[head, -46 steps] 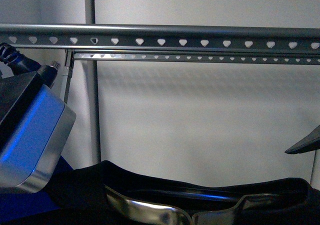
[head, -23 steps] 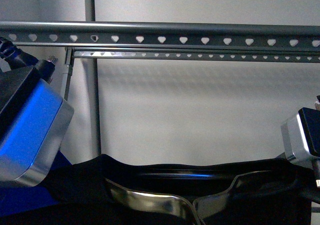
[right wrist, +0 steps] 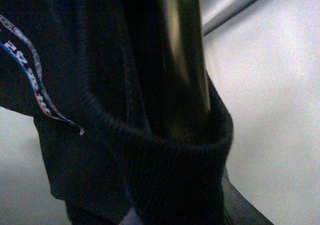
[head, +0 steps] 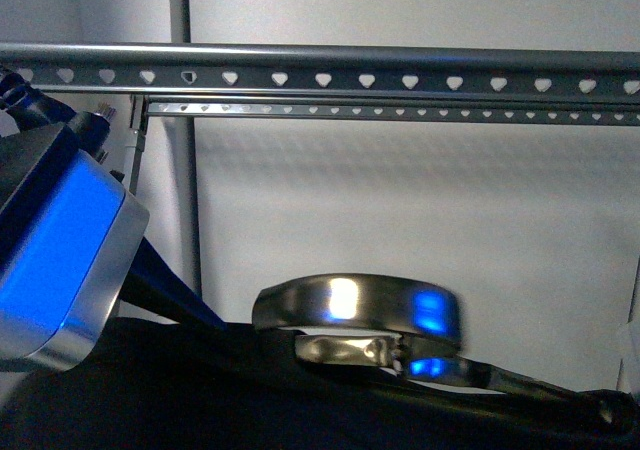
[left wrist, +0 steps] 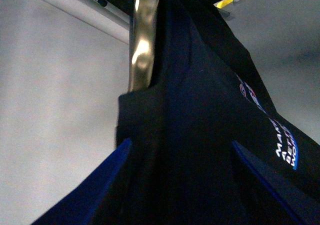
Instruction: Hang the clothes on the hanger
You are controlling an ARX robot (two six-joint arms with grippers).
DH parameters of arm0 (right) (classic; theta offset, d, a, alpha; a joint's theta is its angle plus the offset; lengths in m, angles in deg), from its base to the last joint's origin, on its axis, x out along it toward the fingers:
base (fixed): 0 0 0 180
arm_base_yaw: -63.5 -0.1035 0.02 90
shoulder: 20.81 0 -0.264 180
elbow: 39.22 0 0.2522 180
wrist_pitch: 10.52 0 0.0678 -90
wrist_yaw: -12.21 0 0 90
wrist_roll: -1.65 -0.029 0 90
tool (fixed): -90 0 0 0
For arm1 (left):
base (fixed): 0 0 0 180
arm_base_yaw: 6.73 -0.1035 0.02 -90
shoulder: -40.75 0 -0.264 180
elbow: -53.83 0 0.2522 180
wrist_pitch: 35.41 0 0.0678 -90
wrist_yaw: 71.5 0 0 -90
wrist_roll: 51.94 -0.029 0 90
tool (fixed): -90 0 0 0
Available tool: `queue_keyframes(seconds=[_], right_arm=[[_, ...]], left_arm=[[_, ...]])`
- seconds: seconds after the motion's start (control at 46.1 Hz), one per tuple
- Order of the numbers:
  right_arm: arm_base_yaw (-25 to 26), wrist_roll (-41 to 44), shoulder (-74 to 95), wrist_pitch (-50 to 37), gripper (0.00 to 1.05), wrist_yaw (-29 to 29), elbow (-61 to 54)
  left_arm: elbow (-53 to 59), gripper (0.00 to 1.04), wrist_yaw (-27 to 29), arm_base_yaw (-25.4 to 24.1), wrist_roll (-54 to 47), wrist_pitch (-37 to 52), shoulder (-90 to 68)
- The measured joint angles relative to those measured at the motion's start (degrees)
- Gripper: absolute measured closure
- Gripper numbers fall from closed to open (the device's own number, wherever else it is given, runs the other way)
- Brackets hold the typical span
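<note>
The black clothes (head: pixel 200 390) fill the bottom of the front view, below the hanger's grey round rail (head: pixel 320 56) and its strip of heart-shaped holes (head: pixel 320 78). A brass-toned wire coat hanger's hook (head: pixel 355 315) rises out of the fabric. My left gripper (left wrist: pixel 180 185) is shut on the clothes (left wrist: pixel 200 125), with a blue finger (left wrist: pixel 102 182) on each side; the printed logo (left wrist: pixel 284 147) shows beside it. My right gripper (right wrist: pixel 170 205) is shut on the ribbed edge of the clothes (right wrist: pixel 165 160), its fingers mostly hidden by fabric.
My left arm's grey and blue wrist housing (head: pixel 60 250) fills the left of the front view. A second punched strip (head: pixel 400 112) and an upright post (head: pixel 185 190) stand behind the rail. A white wall is behind. The brass coat hanger (right wrist: pixel 185 60) runs through the right wrist view.
The brass coat hanger has risen; its hook now stands above the fabric. The right arm's housing, seen at the right edge half a second ago, has almost left the front view.
</note>
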Motion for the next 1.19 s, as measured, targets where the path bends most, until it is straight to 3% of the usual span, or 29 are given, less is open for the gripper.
queue_keyframes(seconds=[0.152, 0.217, 0.238, 0.304, 0.325, 0.369, 0.39, 0.434, 0.564, 0.607, 0.629, 0.802, 0.997, 1.192], right_arm=[[3.5, -4.4, 2.8, -0.9, 0.95, 1.4, 0.2], [4.9, -7.6, 3.8, -1.7, 0.95, 3.0, 0.9], [5.2, -8.6, 3.9, -2.1, 0.95, 3.4, 1.1], [5.6, -11.6, 3.9, -2.8, 0.95, 3.9, 1.6], [5.7, -12.2, 3.8, -3.0, 0.95, 3.9, 1.7], [5.9, -14.7, 3.6, -3.7, 0.95, 3.9, 2.1], [5.9, -15.7, 3.5, -3.9, 0.95, 4.0, 2.1], [5.7, -20.3, 3.0, -5.2, 0.95, 4.3, 2.6], [4.0, -33.0, 0.7, -2.6, 0.95, 9.8, 6.9], [3.5, -40.1, 0.5, -0.8, 0.95, 12.4, 10.3], [4.6, -66.6, 1.1, 5.2, 0.96, 15.3, 24.6], [4.7, -73.5, 1.9, 6.3, 0.96, 15.4, 30.4], [3.7, -69.5, -0.8, 9.1, 0.97, 14.6, 27.6], [1.8, -60.2, -6.3, 10.9, 0.97, 10.9, 17.0]], left_arm=[[0.4, 0.16, 0.5, 0.2, 0.9, 1.4, 0.2], [8.7, 0.05, 17.7, 0.5, 19.7, 26.3, 1.7], [10.2, 0.06, 21.9, 0.3, 25.9, 32.0, 1.7], [11.3, 0.07, 32.7, -1.0, 46.7, 44.1, 1.7], [11.3, 0.07, 33.6, -1.2, 46.7, 44.9, 1.7], [10.3, 0.06, 39.5, -2.6, 60.7, 47.8, 2.7], [10.0, 0.06, 40.6, -3.0, 62.1, 47.9, 3.0], [8.7, 0.07, 44.9, -5.1, 79.9, 47.0, 5.6], [9.0, 0.07, 40.6, -6.2, 100.5, 42.2, 10.3], [10.2, 0.16, 44.4, -5.3, 100.1, 38.2, 12.6], [26.8, 0.63, 46.9, -4.3, 89.0, 40.4, 26.1], [35.6, 1.02, 42.7, -9.0, 88.0, 42.4, 31.7], [40.3, 1.01, 42.4, -9.2, 87.8, 42.6, 36.3], [44.9, 1.01, 42.4, -9.2, 87.8, 41.0, 42.8]])
